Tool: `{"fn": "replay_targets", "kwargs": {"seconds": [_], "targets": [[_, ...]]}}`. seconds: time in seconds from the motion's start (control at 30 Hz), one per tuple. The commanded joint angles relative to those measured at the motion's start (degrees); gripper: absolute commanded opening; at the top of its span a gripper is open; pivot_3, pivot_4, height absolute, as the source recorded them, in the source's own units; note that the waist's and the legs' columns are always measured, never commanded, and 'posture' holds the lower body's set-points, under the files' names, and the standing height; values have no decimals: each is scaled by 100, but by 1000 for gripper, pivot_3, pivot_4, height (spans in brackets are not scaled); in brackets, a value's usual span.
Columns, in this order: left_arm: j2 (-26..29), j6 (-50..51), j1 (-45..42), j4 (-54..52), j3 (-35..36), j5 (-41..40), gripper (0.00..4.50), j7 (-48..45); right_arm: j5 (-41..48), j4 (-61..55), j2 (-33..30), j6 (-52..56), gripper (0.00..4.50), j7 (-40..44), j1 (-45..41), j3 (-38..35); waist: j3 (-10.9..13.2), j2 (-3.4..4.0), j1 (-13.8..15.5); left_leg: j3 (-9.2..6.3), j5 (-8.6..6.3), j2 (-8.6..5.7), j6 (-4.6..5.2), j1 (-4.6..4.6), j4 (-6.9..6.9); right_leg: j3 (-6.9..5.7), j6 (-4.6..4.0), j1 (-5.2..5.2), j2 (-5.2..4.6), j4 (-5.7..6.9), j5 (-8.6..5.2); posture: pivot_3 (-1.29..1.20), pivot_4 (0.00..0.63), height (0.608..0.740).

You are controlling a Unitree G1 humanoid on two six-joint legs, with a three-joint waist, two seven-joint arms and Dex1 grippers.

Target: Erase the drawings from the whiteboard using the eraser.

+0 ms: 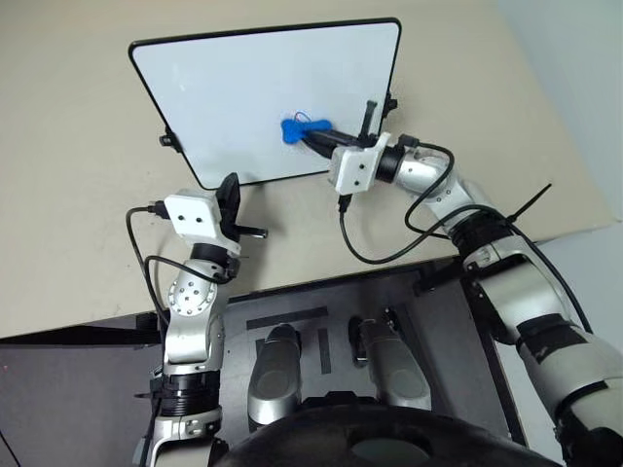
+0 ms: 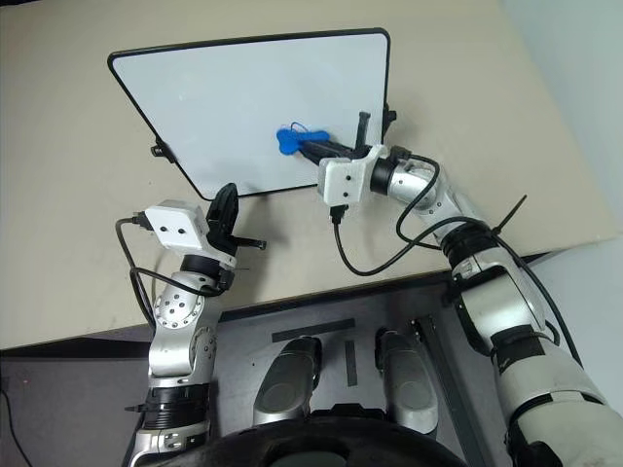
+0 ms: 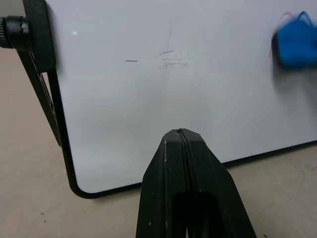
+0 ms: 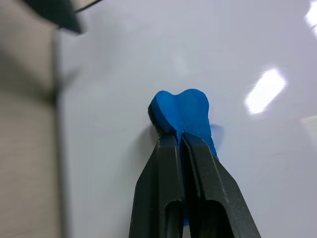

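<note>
On whiteboard (image 1: 243, 97), right of centre: right tool (image 1: 313, 136) clamped on blue eraser (image 1: 295, 129), pressed beside drawings (image 1: 303, 119) | left tool (image 1: 230, 199) fingers together, near board's lower edge above table (image 1: 68, 195)

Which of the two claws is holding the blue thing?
The right claw, pinching the blue eraser over the whiteboard; the left claw holds nothing.

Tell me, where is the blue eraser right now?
The eraser is pinched in the right gripper, over the lower right part of the whiteboard, beside the drawings.
</note>
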Motion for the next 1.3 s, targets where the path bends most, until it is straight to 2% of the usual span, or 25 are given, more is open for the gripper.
{"fn": "replay_targets", "kwargs": {"seconds": [0.03,0.17,0.33,0.57,0.97,1.3], "targets": [[3,-121,-103,-155,-15,29,0,-6,31,-169,-106,-22,28,-570,-213,-381,0,0,1,0,0,0,0,1,0,0,-1,0,0,0,1,0,150,740],[-1,-123,-165,-101,-29,28,0,-28,98,-181,-120,4,28,-594,-206,-368,0,0,-2,0,0,0,0,4,0,0,-1,-3,0,0,4,0,150,740],[-10,-135,-213,-45,-46,26,0,-58,161,-75,-14,-21,28,-54,89,-63,0,0,-6,0,0,0,0,3,-1,0,4,-9,1,-5,1,0,150,740],[2,-130,-232,-34,-23,25,0,-60,103,218,22,69,28,280,269,72,0,0,-17,1,-2,0,-1,2,-3,2,5,-11,1,-9,0,0,150,740],[5,-155,-242,-7,-35,25,0,-87,243,49,295,-32,28,605,52,136,0,0,-28,1,-7,0,-5,2,-6,2,4,-19,1,-9,1,0,150,740],[-20,-193,-334,99,-51,32,0,-98,-98,242,579,35,28,341,-268,185,0,0,-37,2,-32,1,-8,-15,-7,1,2,-52,1,-14,1,0,150,740]]}}
